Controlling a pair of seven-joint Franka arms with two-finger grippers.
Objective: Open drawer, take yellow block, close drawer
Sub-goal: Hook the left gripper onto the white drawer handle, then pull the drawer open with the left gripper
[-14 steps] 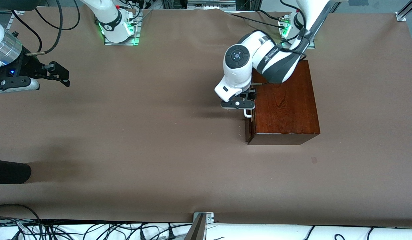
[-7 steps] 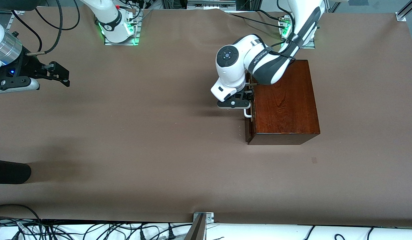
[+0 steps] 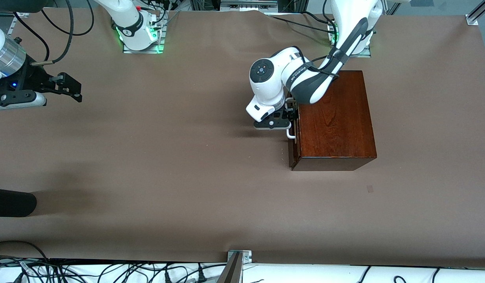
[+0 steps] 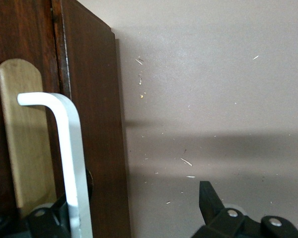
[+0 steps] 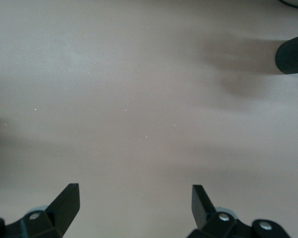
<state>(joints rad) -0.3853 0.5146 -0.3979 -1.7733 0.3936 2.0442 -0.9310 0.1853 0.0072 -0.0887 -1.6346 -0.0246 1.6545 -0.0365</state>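
The dark reddish-brown wooden box stands toward the left arm's end of the table. Its drawer looks shut; no pale interior shows. The white bar handle is on the drawer's front and shows close up in the left wrist view. My left gripper is open at the handle, with the bar between its fingers, close to one of them. The yellow block is hidden. My right gripper is open and empty, waiting over bare table at the right arm's end.
A black cylinder juts in at the right arm's end of the table, nearer to the front camera than my right gripper; it shows in the right wrist view. Cables and a metal bracket lie along the near edge.
The left arm's wrist and elbow have shifted a little toward the right arm's end, with the gripper staying at the handle. The box and drawer have not visibly moved. The right arm is still.
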